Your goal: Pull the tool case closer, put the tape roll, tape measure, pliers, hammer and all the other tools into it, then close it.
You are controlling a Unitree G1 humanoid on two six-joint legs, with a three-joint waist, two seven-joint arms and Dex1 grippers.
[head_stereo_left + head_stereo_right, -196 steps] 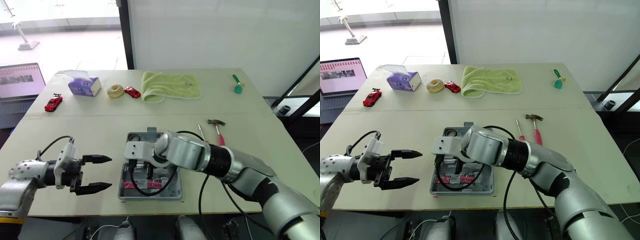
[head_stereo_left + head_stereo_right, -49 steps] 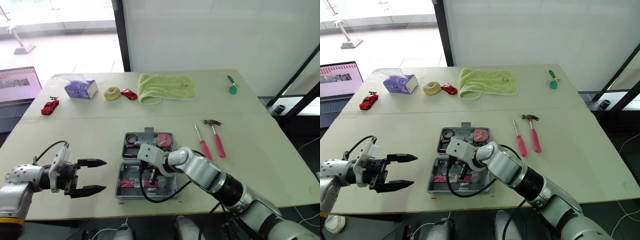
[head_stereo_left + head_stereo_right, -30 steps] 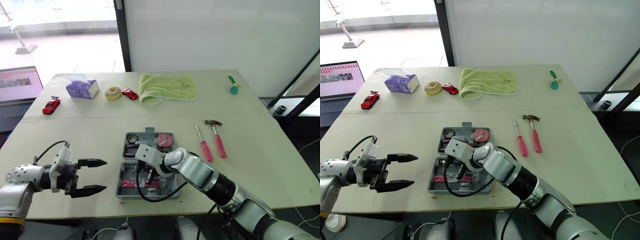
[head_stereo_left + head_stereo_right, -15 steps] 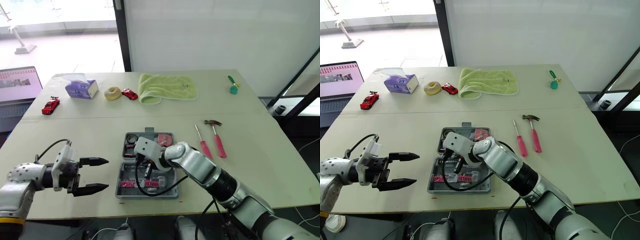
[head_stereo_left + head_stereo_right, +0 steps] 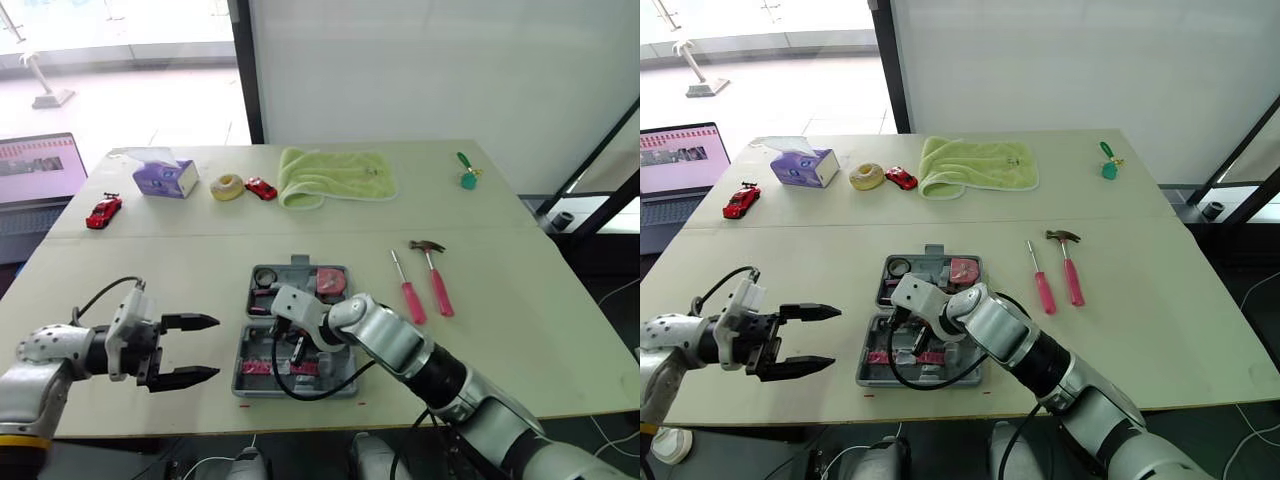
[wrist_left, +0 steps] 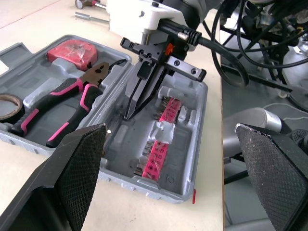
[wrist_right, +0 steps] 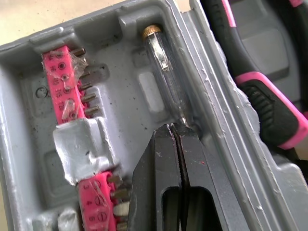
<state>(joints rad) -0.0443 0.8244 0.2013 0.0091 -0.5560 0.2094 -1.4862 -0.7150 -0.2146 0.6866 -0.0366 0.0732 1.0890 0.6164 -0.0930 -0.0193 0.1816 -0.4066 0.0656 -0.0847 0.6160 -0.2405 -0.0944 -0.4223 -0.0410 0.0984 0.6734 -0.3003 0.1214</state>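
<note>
Right hand (image 7: 177, 130): clenched, tips inside open tool case (image 6: 144, 188), possibly touching clear screwdriver (image 7: 163, 62).
Left hand (image 5: 205, 347): released, left of case.
Hammer (image 5: 433, 270): on counter (image 5: 150, 260), right.

Beige table (image 5: 150, 260), white wall (image 5: 420, 70), bright window (image 5: 120, 60)

Grey plastic tool case (image 6: 190, 139) held pink bit strips (image 7: 62, 82), black-and-pink-handled pliers (image 6: 57, 115) & a red tape measure (image 6: 72, 48). Steel-headed hammer (image 5: 436, 278) & slim screwdriver (image 5: 408, 293) had pink handles. Lime-green towel (image 5: 335, 175), purple tissue box (image 5: 165, 178), red toy cars (image 5: 104, 210) (image 5: 262, 187) on beige desk (image 5: 150, 270). Left gripper (image 5: 205, 348) fingers (image 6: 79, 173) were black w/ cross-hatched pads.
</note>
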